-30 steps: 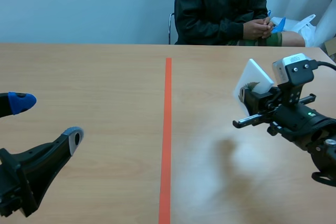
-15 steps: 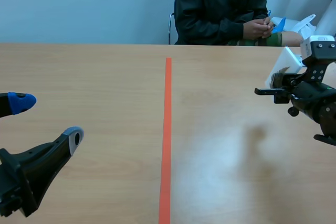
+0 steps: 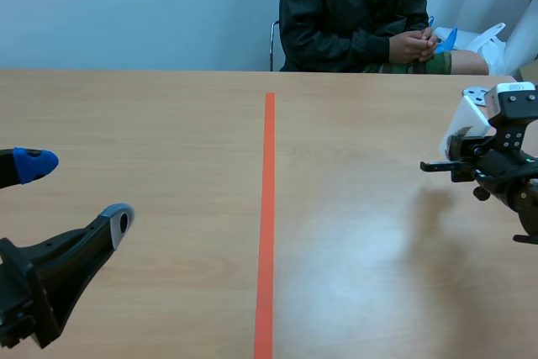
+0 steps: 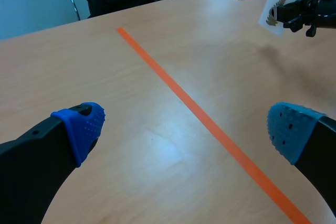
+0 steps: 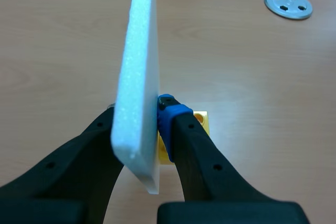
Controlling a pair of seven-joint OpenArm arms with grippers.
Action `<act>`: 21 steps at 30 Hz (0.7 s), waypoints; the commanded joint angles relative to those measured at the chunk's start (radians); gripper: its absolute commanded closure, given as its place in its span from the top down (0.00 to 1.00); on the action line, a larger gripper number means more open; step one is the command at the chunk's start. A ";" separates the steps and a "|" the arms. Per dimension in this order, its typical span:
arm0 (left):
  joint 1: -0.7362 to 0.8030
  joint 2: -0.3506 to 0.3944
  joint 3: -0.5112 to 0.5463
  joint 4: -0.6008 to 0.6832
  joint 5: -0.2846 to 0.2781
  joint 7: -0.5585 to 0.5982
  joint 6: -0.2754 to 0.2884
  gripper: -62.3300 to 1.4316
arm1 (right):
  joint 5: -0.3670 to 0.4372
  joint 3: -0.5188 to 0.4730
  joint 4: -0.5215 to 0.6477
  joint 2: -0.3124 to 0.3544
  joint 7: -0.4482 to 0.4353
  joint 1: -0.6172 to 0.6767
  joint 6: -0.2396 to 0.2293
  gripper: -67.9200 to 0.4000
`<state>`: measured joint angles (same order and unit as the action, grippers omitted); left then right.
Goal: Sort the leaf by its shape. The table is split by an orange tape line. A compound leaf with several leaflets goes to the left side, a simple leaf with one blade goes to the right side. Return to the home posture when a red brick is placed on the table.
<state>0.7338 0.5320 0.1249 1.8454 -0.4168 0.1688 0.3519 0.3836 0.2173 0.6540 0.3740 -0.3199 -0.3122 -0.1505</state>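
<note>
- Right wrist view: the white foam card point(image 5: 137, 77) stands edge-on, clamped between the fingers of the right gripper point(image 5: 140, 111), with a yellow block point(image 5: 203, 121) just beyond the blue pad.
- Left wrist view: the card's face shows a feathery leaf print. It is held off the table, right of the orange tape line point(image 4: 210, 124).
- The left gripper point(image 4: 184, 127) gapes wide, holding nothing, left of the line.
- A person point(image 3: 353, 6) sits across the table.

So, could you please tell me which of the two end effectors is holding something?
The right end effector: it is shut on an upright white leaf card, whereas the left end effector is open with nothing between its fingers.
</note>
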 commanded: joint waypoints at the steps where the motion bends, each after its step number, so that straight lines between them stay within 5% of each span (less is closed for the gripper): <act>1: -0.003 -0.005 -0.005 0.013 -0.006 0.014 0.002 1.00 | -0.003 0.024 -0.004 0.005 -0.038 -0.036 0.010 0.06; 8: -0.003 -0.005 -0.005 0.013 -0.006 0.014 0.002 1.00 | -0.013 0.072 -0.068 0.005 -0.097 -0.053 0.050 0.06; 21: -0.003 -0.005 -0.005 0.013 -0.006 0.014 0.002 1.00 | -0.009 0.072 -0.095 0.006 0.001 -0.042 0.050 0.06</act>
<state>0.7338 0.5320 0.1249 1.8454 -0.4168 0.1688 0.3519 0.3672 0.3023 0.5468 0.3660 -0.3046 -0.3370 -0.1040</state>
